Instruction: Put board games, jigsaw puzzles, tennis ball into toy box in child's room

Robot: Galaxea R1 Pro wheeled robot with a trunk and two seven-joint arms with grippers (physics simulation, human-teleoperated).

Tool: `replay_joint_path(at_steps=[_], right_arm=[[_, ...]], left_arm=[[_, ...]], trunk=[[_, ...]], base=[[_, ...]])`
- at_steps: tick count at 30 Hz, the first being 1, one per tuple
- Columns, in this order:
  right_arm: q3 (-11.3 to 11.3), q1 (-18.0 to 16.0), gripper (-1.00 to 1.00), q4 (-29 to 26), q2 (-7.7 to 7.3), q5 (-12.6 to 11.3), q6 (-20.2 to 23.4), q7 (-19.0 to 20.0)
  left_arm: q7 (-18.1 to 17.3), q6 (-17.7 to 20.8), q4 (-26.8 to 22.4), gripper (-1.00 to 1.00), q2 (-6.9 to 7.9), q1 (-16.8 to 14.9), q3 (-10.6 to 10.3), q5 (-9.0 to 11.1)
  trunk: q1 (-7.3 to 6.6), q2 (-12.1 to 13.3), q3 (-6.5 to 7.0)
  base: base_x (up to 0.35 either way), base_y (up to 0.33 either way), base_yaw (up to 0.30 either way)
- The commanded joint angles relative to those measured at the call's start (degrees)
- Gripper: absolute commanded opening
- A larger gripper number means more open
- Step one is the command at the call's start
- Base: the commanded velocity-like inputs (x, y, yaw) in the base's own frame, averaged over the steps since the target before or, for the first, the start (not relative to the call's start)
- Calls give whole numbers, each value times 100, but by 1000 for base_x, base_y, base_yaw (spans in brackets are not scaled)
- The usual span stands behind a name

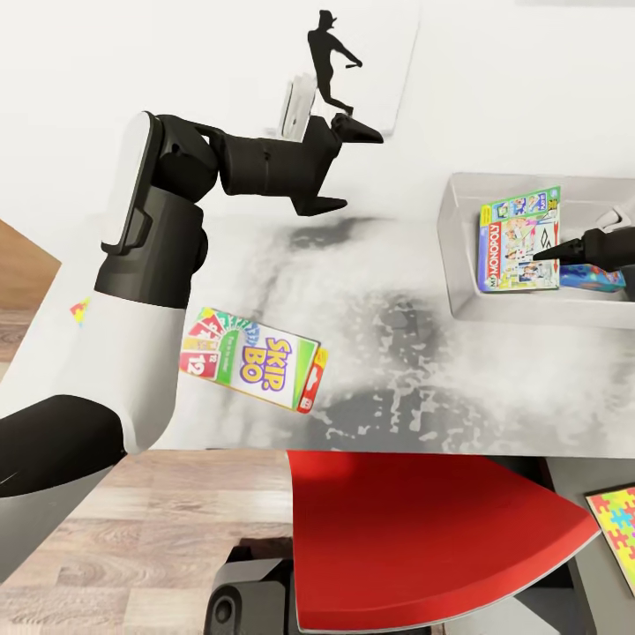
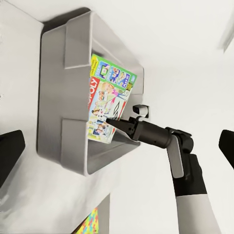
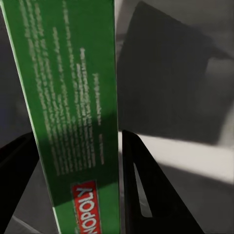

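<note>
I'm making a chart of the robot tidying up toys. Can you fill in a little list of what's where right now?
Toy box: grey bin on the table, at the robot's right
In the box: green-edged Monopoly game standing tilted, a blue game beside it
Right gripper: at the Monopoly game, a finger on each side of its edge in the wrist view
Left gripper: open, holding nothing, raised over the table
Waiting on the table: Skip-Bo game, lying flat
Off the table: a puzzle lower down at the right
Nearby: red chair

SKIP BO box (image 1: 254, 358) flat on the table (image 1: 414, 370) — Monopoly box (image 1: 519, 239) in the toy box (image 1: 462, 265).
</note>
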Motion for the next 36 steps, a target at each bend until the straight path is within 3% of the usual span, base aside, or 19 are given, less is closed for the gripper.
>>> replay_joint_path(at_steps=[1, 36], right_arm=[[27, -8, -100, -2, -6, -36, 41, 33], [27, -8, -100, -2, -6, -36, -7, -21]], left_arm=[[59, 1, -1, 100, -3, -5, 5, 53], [59, 1, 7, 100, -3, -7, -5, 53]], trunk=[[1, -6, -12], [1, -6, -67]], base=[[0, 0, 0], [0, 0, 0]])
